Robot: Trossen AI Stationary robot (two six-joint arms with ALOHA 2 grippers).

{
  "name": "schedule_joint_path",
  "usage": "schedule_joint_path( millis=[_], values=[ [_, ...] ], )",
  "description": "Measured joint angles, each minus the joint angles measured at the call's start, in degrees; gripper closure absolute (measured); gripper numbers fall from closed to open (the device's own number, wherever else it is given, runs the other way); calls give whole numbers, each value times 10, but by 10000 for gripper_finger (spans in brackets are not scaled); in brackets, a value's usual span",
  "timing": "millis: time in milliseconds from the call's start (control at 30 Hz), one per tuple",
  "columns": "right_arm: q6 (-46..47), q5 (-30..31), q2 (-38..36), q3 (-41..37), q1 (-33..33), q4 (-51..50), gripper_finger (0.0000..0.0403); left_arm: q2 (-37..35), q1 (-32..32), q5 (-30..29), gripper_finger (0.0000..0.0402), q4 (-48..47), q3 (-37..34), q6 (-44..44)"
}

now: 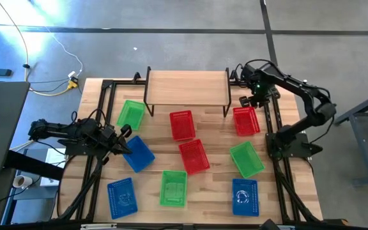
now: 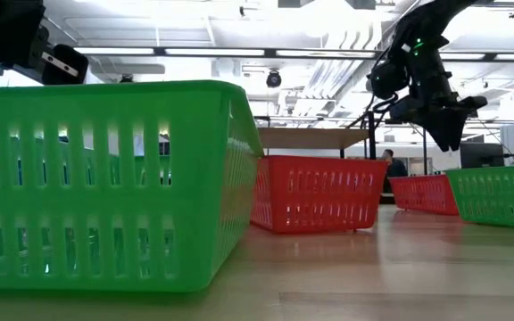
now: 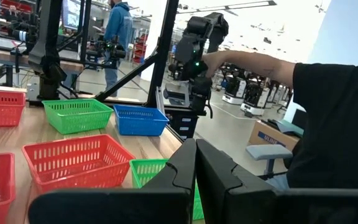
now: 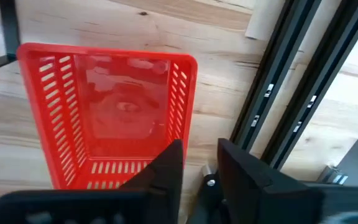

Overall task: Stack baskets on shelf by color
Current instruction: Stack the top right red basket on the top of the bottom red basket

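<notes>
Several mesh baskets lie on the wooden table in front of the shelf, which stands on thin black legs at the far edge. Three are red. Three are green. Three are blue. My right gripper hangs open, pointing down, above the far right corner of the right-hand red basket without touching it; it also shows in the low view. My left gripper waits shut at the table's left, level, beside a blue basket.
Black frame rails run along the table's right side, close to the red basket. One shelf leg stands just left of that basket. A person's arm and dark sleeve show beyond the table's right edge in the left wrist view.
</notes>
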Motion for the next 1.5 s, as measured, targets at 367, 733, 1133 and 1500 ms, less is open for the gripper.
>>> schedule_joint_path(
  millis=[367, 733, 1133, 1500],
  values=[
    [-7, -11, 58, 0, 4, 6, 277, 0, 0, 0, 401, 0, 0, 0],
    [-7, -10, 89, -31, 4, 18, 277, 0, 0, 0, 401, 0, 0, 0],
    [-22, 8, 68, -59, 3, 84, 277, 0, 0, 0, 401, 0, 0, 0],
    [-12, -7, 68, -96, 3, 124, 277, 0, 0, 0, 401, 0, 0, 0]
  ],
)
